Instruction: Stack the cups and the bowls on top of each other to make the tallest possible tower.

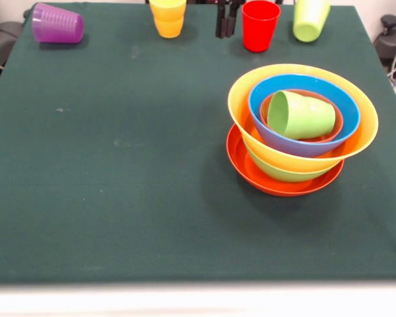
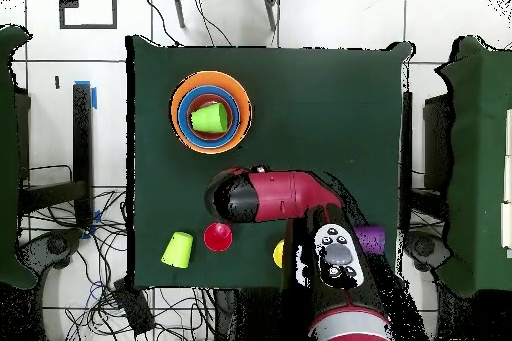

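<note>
The tower (image 1: 302, 142) stands at the right. A wide red-orange bowl (image 1: 277, 183) is at the bottom, then a green bowl (image 1: 280, 173), a large orange-yellow bowl (image 1: 251, 129), a blue bowl (image 1: 346, 109) and a small orange bowl (image 1: 336, 125). A light green cup (image 1: 302, 114) lies on its side in the top bowl. Along the far edge are a purple cup (image 1: 56, 24) on its side, a yellow cup (image 1: 167, 16), a red cup (image 1: 260, 24) and a second light green cup (image 1: 310, 18). My gripper (image 1: 226, 20) hangs between the yellow and red cups, holding nothing.
In the overhead view the red and black arm (image 2: 285, 197) lies over the table's near part. It is beside the red cup (image 2: 217, 236), the yellow cup (image 2: 280, 253) and the purple cup (image 2: 370, 238). The tower (image 2: 210, 112) is farther out. The green cloth (image 1: 119, 165) covers the table.
</note>
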{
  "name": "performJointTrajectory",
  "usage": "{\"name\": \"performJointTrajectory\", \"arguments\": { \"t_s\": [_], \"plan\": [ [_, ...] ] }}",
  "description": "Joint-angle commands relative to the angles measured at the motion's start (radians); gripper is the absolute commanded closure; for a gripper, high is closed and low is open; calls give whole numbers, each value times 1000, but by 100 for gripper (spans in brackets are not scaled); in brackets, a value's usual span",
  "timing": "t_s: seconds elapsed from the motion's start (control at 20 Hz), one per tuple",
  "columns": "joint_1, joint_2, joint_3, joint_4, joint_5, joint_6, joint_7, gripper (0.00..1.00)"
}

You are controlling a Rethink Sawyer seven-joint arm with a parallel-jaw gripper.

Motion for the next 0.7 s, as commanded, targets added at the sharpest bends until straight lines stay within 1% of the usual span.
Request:
{"name": "performJointTrajectory", "arguments": {
  "t_s": [0.05, 0.25, 0.4, 0.45, 0.6, 0.7],
  "plan": [
    [44, -37, -50, 19, 13, -20, 213, 100],
    [33, -48, -14, 14, 28, -45, 181, 100],
    [24, -71, 18, -48, 70, 39, 148, 100],
    [36, -81, 5, -70, 79, 95, 147, 100],
    [45, -98, 14, -108, 87, 133, 122, 100],
    [45, -109, 24, -113, 96, 143, 113, 100]
  ]
}}
